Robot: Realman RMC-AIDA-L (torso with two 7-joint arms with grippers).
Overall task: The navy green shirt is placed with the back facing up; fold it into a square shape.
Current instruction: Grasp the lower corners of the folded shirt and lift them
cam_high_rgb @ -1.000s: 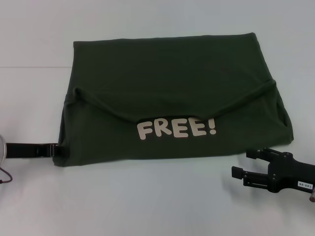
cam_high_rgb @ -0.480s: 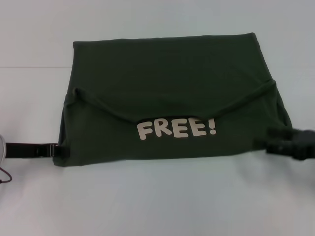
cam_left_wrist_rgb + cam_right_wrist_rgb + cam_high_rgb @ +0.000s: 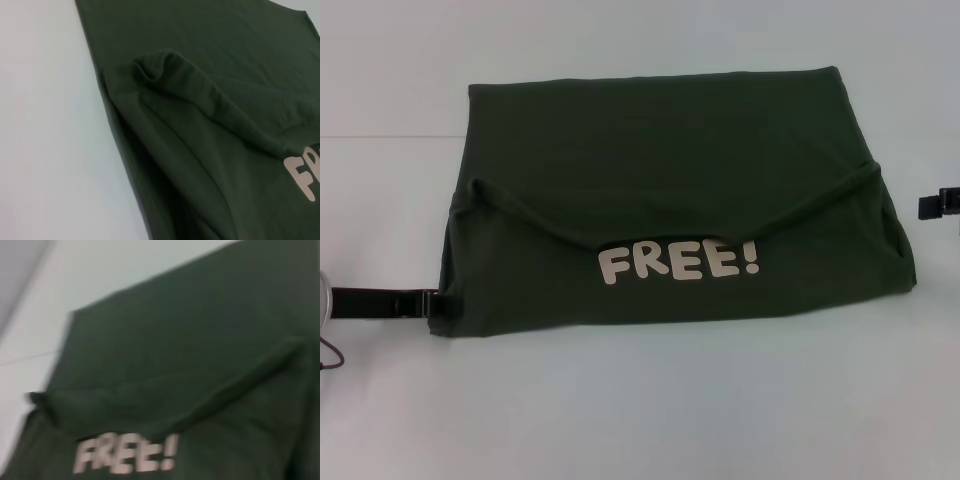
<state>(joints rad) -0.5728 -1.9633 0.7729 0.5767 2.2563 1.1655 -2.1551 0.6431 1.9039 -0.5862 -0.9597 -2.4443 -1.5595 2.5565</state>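
Observation:
The dark green shirt (image 3: 670, 150) lies folded into a wide block in the middle of the table, with a white "FREE!" print (image 3: 678, 262) facing up below a curved fold. The left wrist view shows its rumpled fold (image 3: 210, 95), and the right wrist view shows the shirt (image 3: 190, 340) from farther off. My left gripper (image 3: 438, 304) lies low at the shirt's near-left corner, touching its edge. Only the tip of my right gripper (image 3: 940, 205) shows at the right edge of the head view, beside the shirt's right side and apart from it.
The shirt rests on a pale table (image 3: 640, 400), with bare surface in front of it and to both sides. A thin reddish cable (image 3: 328, 358) curls at the near-left edge by the left arm.
My right gripper has moved from the near-right part of the table away and to the right, nearly out of the head view. The left gripper and the shirt have not moved.

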